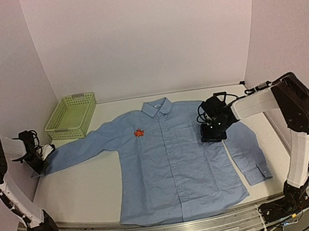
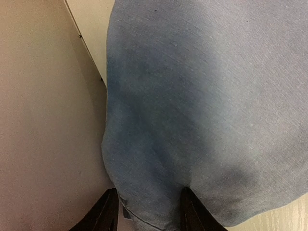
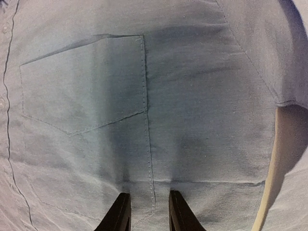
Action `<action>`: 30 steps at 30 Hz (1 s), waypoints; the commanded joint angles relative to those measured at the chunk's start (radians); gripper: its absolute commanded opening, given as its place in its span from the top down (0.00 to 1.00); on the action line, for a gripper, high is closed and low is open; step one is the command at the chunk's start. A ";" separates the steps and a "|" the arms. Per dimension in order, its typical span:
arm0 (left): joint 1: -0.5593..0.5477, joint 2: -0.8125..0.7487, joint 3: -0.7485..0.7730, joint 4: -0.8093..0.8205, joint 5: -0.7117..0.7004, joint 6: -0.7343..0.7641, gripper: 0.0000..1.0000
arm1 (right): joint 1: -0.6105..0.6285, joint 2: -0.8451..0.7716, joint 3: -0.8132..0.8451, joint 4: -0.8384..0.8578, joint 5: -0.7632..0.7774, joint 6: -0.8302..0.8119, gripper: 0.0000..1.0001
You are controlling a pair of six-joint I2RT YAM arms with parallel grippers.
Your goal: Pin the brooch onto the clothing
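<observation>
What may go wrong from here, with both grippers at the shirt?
1. The brooch lies on the shirt; whether it is fastened cannot be seen, so a tug might shake it off.
2. The left gripper straddles the sleeve at the edge of the table; pulling may drag it over.
3. The right gripper could bunch cloth below the pocket.

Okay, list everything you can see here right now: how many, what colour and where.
shirt: one, light blue, spread flat mid-table, collar at the far side
brooch: one, orange-red, on the shirt's chest, left arm's side
chest pocket: one, light blue, right arm's side
basket: one, light green, far left corner
table: one, white, under everything
left gripper: one, black fingers apart, at the sleeve end
right gripper: one, black fingers apart, on the shirt below the pocket
</observation>
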 commanded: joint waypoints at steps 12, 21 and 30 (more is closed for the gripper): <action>0.016 0.105 0.178 -0.048 0.028 0.023 0.54 | 0.049 0.071 0.075 -0.189 -0.033 -0.081 0.66; -0.094 -0.157 0.227 -0.314 0.356 -0.012 0.52 | 0.053 0.021 0.283 -0.190 -0.044 -0.108 0.66; -0.516 -0.178 0.428 -0.417 0.503 -0.240 0.56 | -0.021 0.205 0.623 -0.190 -0.026 -0.133 0.69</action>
